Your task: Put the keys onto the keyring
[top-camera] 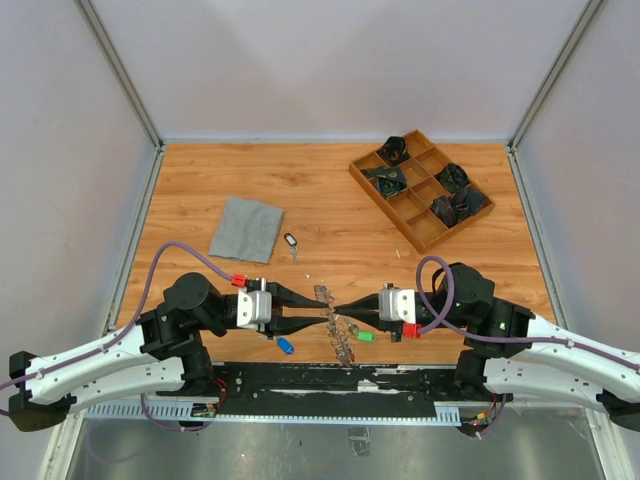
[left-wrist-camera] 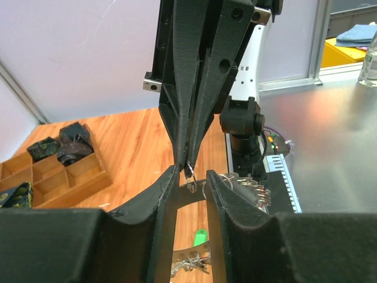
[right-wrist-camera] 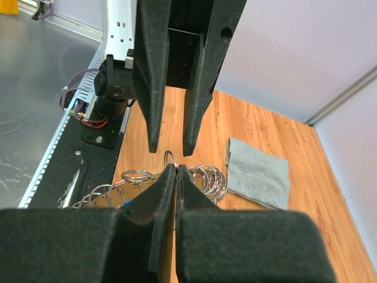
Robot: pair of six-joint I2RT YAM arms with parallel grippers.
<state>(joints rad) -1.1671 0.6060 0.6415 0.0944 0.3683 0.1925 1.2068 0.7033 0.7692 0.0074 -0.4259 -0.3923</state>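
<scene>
The keyring (top-camera: 335, 322), a spiky grey bunch of silver keys and small rings, hangs in the air between my two grippers. My right gripper (top-camera: 340, 306) is shut on a small metal ring (right-wrist-camera: 170, 158) at the top of the bunch; its tip (right-wrist-camera: 176, 167) pinches the ring's lower edge. My left gripper (top-camera: 316, 308) is open, and its fingers (left-wrist-camera: 168, 180) stand on either side of the right gripper's tip and that ring (left-wrist-camera: 189, 173), without touching it. More rings (right-wrist-camera: 211, 177) fan out beside the right jaws. Loose keys lie nearby: green tag (top-camera: 365, 336), blue tag (top-camera: 285, 346), white tag (top-camera: 291, 241).
A grey cloth square (top-camera: 246, 228) lies at the left middle. A wooden divided tray (top-camera: 420, 188) with dark items stands at the back right. The black base rail (top-camera: 340, 378) runs along the table's near edge. White walls enclose the table.
</scene>
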